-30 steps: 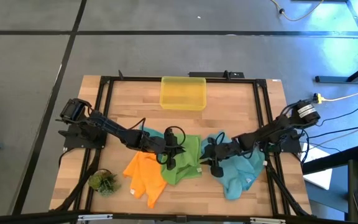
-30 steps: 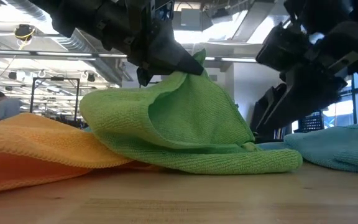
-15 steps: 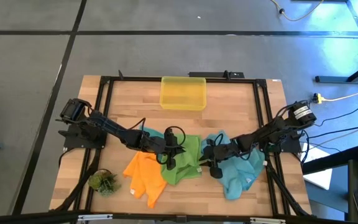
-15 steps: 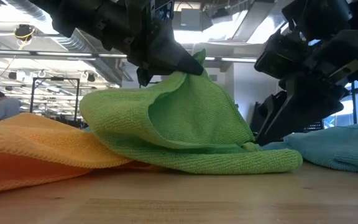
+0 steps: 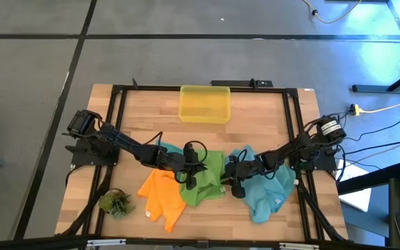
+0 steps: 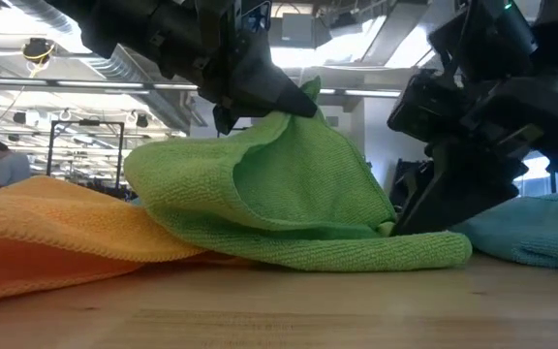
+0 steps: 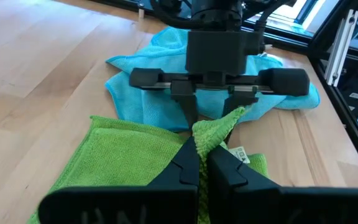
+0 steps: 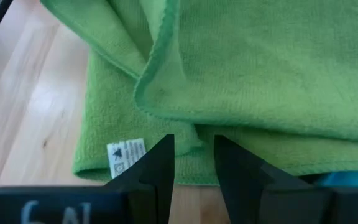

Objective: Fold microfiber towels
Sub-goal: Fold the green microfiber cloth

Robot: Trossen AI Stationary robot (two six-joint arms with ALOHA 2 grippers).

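Even, fairly bright overhead light falls on the tabletop (image 5: 255,118) in the high view, with a cool blue glare on the floor at upper right. The low view is backlit: ceiling lamps (image 6: 303,29) blaze white, leaving both arms as dark silhouettes, and the nearest wood is soft. In the right wrist view the near fingers (image 8: 157,168) are blurred.

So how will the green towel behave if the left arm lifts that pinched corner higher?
Probably floppy: the green towel already drapes in soft folds from the left gripper, shut on its corner. It looks light. Its lower layer may drag rather than lift cleanly, and the right gripper, open at its edge, could steady it.
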